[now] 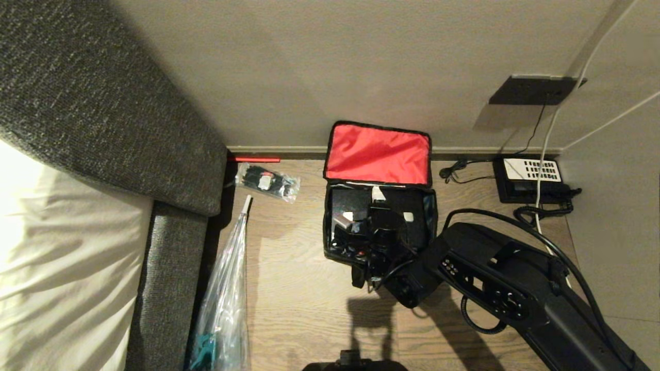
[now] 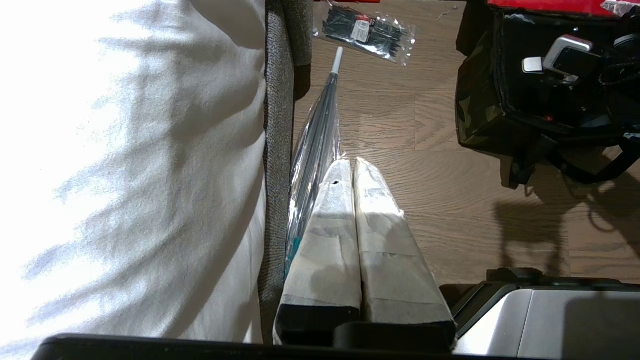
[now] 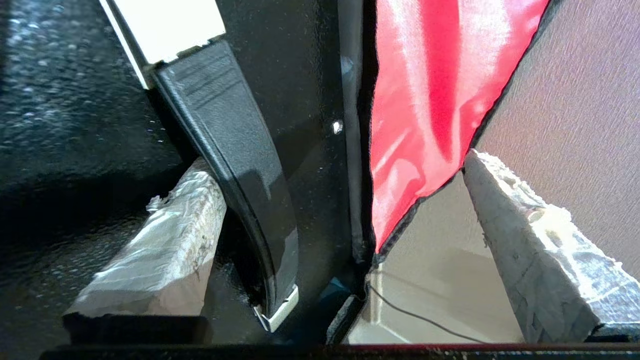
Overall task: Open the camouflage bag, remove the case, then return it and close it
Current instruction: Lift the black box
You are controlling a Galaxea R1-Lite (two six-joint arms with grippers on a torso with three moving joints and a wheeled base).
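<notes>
**Already open: bag unzipped, case not yet lifted**

So far only the first step looks done. The camouflage bag (image 1: 379, 226) sits on the wooden floor (image 1: 299, 288) against the wall, its lid thrown back so the bright red lining (image 1: 378, 153) faces up. The case (image 1: 361, 221) lies flat inside the bag's open compartment, its glossy black top and curved handle (image 3: 240, 165) with silver-white ends showing. Left to do, as I judge it: lift the case out, put it back, and zip the lid shut.

The right gripper (image 1: 376, 242) reaches down into the bag from the near side, jaws spread wide and holding nothing. In the right wrist view the handle runs between the two taped fingers (image 3: 165, 250): one finger sits just beside the handle, over the case's top, while the other stands well apart, beyond the edge of the red lining. The handle thus lies inside the gap but close to one side, not centred.

The left gripper (image 2: 356, 240) hangs parked near the bed's edge, its taped fingers pressed together and empty.
</notes>
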